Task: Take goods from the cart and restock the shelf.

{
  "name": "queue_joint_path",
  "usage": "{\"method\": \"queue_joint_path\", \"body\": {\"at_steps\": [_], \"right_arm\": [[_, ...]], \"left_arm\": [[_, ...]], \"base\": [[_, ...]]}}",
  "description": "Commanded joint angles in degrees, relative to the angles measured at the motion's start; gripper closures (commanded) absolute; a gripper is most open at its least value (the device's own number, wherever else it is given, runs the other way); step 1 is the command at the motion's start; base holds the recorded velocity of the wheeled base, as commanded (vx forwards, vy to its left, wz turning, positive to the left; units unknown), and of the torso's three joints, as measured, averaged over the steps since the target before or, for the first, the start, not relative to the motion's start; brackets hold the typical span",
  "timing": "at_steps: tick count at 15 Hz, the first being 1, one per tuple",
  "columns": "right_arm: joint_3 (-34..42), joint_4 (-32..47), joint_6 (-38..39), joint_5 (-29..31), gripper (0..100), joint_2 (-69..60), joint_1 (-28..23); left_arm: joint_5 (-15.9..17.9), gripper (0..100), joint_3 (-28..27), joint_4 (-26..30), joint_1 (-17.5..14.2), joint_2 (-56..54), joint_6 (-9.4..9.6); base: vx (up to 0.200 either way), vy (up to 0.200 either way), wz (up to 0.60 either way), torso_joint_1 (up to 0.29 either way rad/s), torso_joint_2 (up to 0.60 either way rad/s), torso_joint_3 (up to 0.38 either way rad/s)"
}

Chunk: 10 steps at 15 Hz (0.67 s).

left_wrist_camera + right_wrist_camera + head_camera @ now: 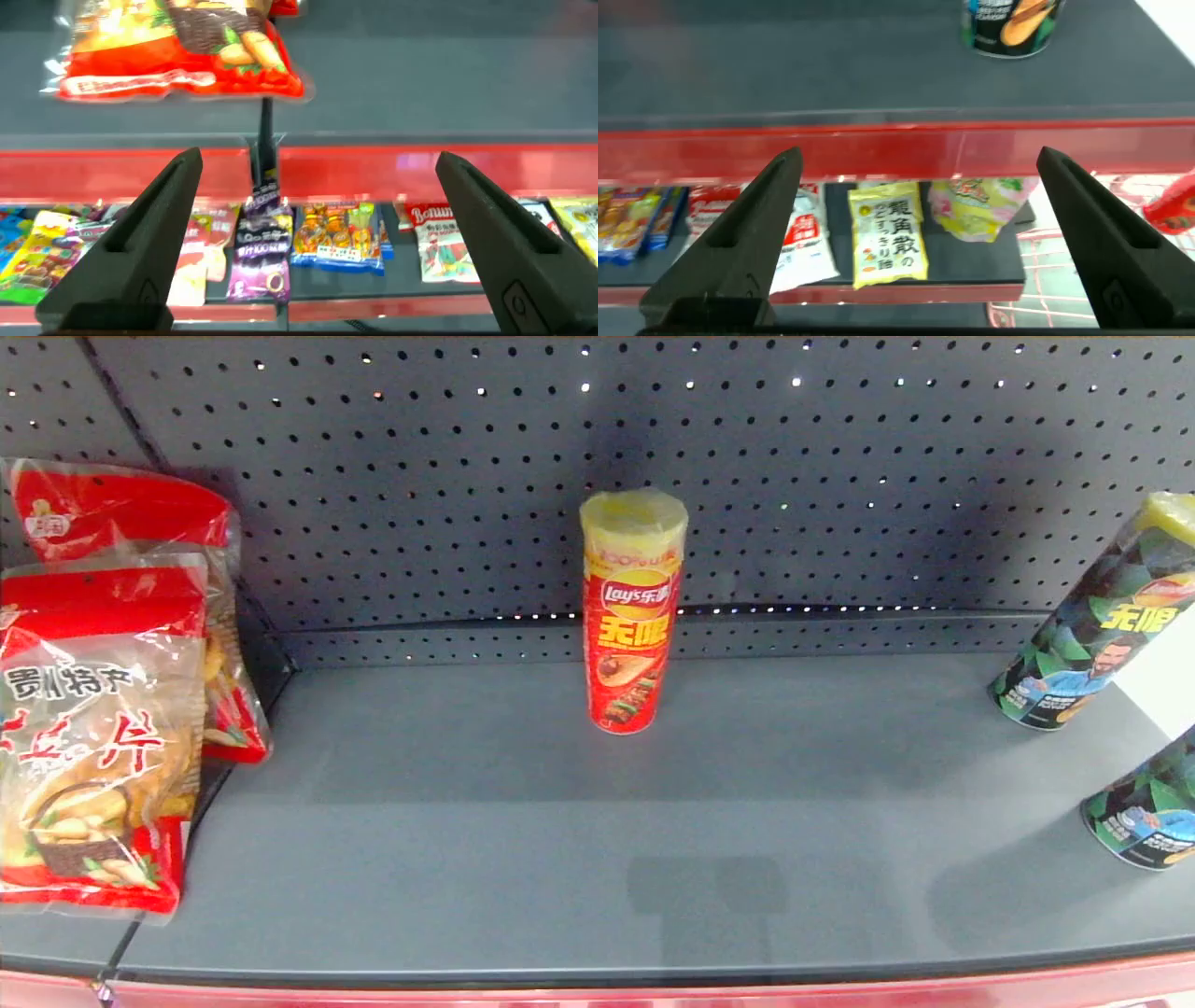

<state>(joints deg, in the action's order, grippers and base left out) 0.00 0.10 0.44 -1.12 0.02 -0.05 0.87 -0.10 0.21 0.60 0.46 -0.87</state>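
A red chip can (630,612) with a yellow lid stands upright at the back middle of the grey shelf (523,840). Two dark green chip cans (1092,635) (1144,817) stand at the shelf's right end. Red snack bags (93,709) lie stacked at its left end. My left gripper (318,252) is open and holds nothing; it sits in front of the shelf's red front edge (374,168), below a snack bag (177,47). My right gripper (920,252) is open and bare too, facing the red edge (896,149) below a green can (1008,28).
A perforated dark back panel (467,476) closes the shelf behind. A lower shelf holds several snack packets (336,238) (889,233). A bright white background shows behind the right-hand cans. A red wire cart (1167,205) shows beside the lower shelf.
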Motion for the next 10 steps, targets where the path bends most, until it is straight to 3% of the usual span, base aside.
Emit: {"method": "queue_joint_path", "body": {"at_steps": [1, 10], "right_arm": [[0.0, -0.01, 0.0, 0.07, 0, 0.06, 0.05], [0.0, -0.01, -0.09, 0.07, 0, 0.06, 0.05]], "left_arm": [[0.01, 0, 0.01, -0.03, -0.07, -0.02, -0.01], [0.01, 0, 0.01, -0.03, -0.07, -0.02, -0.01]], "base": [[0.0, -0.2, 0.0, 0.022, 0.01, 0.002], [0.0, -0.2, 0.0, 0.004, 0.0, 0.003]]}}
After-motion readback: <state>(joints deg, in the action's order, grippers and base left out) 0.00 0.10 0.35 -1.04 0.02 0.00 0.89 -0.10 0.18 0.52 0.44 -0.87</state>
